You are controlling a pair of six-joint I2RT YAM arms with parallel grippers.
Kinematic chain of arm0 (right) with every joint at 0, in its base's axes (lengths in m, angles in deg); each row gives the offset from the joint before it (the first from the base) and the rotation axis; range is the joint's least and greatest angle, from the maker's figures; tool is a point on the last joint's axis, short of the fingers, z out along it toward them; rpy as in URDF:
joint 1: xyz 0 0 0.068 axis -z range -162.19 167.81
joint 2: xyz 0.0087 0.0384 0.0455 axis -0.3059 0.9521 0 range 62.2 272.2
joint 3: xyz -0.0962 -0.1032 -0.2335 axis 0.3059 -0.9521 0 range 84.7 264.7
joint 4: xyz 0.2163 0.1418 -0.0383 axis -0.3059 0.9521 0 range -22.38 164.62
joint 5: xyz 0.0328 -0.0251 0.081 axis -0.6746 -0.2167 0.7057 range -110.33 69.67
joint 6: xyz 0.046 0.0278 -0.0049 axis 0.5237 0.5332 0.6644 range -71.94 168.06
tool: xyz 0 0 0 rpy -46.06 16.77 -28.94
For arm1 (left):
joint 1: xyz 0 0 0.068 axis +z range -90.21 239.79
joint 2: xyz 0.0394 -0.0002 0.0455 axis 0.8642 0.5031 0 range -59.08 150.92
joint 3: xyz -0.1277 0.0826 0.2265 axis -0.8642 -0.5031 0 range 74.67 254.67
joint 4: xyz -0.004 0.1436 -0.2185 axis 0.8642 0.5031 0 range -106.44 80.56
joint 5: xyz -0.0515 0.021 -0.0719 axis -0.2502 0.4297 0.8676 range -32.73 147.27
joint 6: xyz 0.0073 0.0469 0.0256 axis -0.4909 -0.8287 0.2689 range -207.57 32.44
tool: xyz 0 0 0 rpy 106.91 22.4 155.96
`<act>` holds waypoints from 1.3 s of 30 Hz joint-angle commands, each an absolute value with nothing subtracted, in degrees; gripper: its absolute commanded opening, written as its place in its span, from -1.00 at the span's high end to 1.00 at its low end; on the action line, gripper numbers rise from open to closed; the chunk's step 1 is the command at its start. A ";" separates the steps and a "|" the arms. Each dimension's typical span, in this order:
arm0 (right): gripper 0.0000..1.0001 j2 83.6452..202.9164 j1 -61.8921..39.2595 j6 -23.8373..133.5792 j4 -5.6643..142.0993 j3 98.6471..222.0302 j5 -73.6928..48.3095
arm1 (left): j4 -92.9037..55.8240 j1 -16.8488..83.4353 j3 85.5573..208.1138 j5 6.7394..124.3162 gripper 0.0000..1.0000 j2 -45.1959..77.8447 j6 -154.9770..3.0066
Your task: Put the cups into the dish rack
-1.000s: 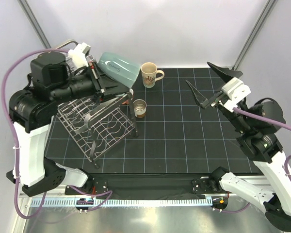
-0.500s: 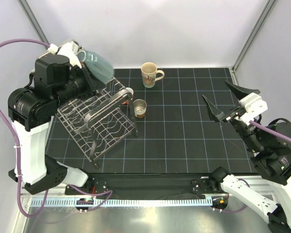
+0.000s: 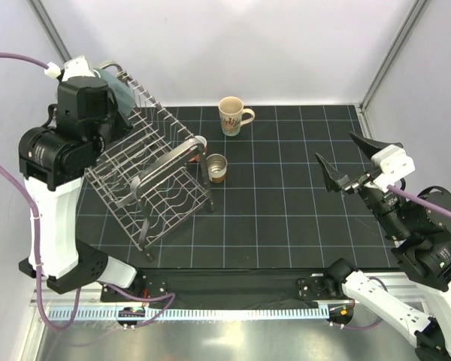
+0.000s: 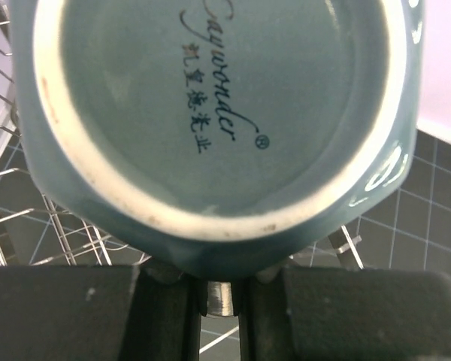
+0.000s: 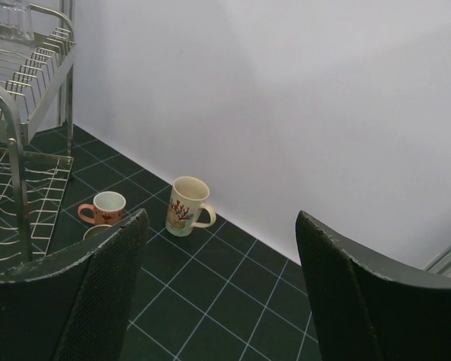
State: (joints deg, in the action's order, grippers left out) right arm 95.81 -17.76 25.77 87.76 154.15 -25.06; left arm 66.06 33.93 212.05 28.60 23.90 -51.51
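Top external: saw left gripper (image 3: 101, 79) high over far-left end of dish rack (image 3: 146, 180), clamped on grey-teal tumbler (image 3: 114, 90). Left wrist: saw tumbler's printed base filling the frame, rack rods below it. Found right gripper (image 3: 347, 159) spread wide and holding nothing, aloft on the right, well apart from all cups. Noted cream mug (image 3: 231, 115) upright near far edge of black mat (image 3: 286, 218), small brown-based cup (image 3: 216, 167) just beside rack, salmon-pink mug (image 3: 201, 142) partly hidden behind rack. Spotted clear glass (image 5: 7, 19) on rack's upper end.
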 commanded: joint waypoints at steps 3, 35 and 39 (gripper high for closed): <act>-0.59 97.96 -18.14 29.42 87.75 155.80 -22.19 | 78.75 37.55 212.31 21.93 0.99 24.85 -49.68; -0.61 98.67 -18.14 30.04 83.00 149.13 -13.39 | 71.98 51.61 196.31 20.88 1.00 26.08 -47.31; -0.61 98.94 -18.05 30.04 83.18 149.04 -13.57 | 70.58 53.11 196.05 22.54 1.00 27.05 -48.80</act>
State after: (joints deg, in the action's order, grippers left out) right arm 98.08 -17.76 29.40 85.32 149.19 -13.15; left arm 64.86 51.32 195.50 25.13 27.29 -46.94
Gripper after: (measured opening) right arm 0.803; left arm 0.163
